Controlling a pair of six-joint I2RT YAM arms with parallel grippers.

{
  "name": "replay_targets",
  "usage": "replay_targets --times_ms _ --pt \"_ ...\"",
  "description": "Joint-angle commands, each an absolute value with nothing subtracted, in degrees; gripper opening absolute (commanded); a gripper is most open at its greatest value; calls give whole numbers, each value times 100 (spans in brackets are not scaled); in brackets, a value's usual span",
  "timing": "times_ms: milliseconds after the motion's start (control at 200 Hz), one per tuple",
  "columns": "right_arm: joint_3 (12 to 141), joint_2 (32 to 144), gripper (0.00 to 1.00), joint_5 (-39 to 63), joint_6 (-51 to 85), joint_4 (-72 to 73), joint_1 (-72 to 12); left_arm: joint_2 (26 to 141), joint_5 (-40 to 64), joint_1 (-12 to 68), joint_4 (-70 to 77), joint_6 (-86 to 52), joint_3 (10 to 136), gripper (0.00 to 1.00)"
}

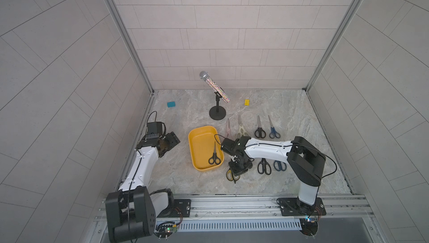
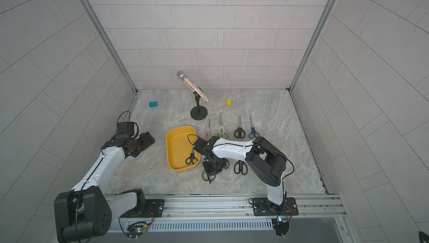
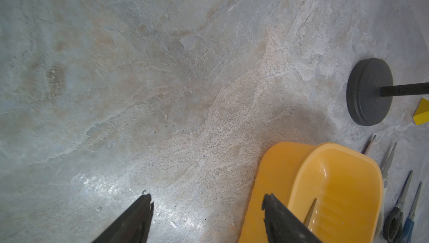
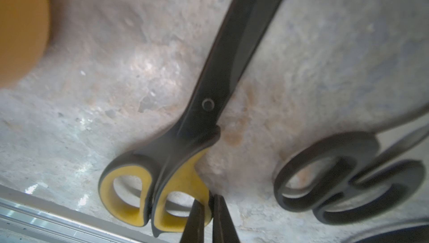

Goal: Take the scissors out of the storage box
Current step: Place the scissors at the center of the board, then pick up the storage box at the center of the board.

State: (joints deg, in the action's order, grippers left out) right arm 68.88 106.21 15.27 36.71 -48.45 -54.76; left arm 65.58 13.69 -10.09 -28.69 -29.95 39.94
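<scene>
Right wrist view: right fingers [image 4: 193, 225] pinched shut on a handle loop of the yellow-and-black scissors [image 4: 185, 137], just outside the storage box's [image 1: 197, 137] near corner.
Left fingers [image 3: 137, 221] stand wide apart, holding nothing, over bare counter [image 3: 139, 90] beside the box's left wall. One black pair [image 1: 214, 157] lies inside by the right wall; other pairs [image 1: 260, 130] lie on the counter beyond that edge.

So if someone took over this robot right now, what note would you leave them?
Left gripper: open, empty, over the grey stone-look table beside the shallow yellow plastic storage box.
Right gripper: shut on the handle of the yellow-and-black-handled steel scissors, just outside the box.
Left: six more pairs lie out on the table.
Done: one black-handled pair lies in the box.
</scene>
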Motion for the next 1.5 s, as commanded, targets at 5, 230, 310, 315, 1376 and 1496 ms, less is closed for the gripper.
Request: replay_targets --times_ms 5,230,310,315,1376,1496 --pt "7019 10679 13 1474 3573 -5036 -5519 6510 1306 -976 -2847 -2905 3955 81" --pt "7270 10132 31 880 3555 -5297 -5504 6545 1473 -878 -3017 -2840 3999 81" --pt "7444 9878 31 642 3526 -5405 -5440 6435 1547 -724 -3096 -2859 3967 81" --pt "7449 9865 31 633 3525 -5409 -5436 6421 1547 -705 -3100 -2858 3961 81" --pt "7495 9298 28 1374 3097 -4749 -4603 7647 909 1036 -2436 -2825 4214 16" --pt "7812 9479 27 1586 2960 -4629 -4768 7486 778 1031 -2775 -2729 4236 5"
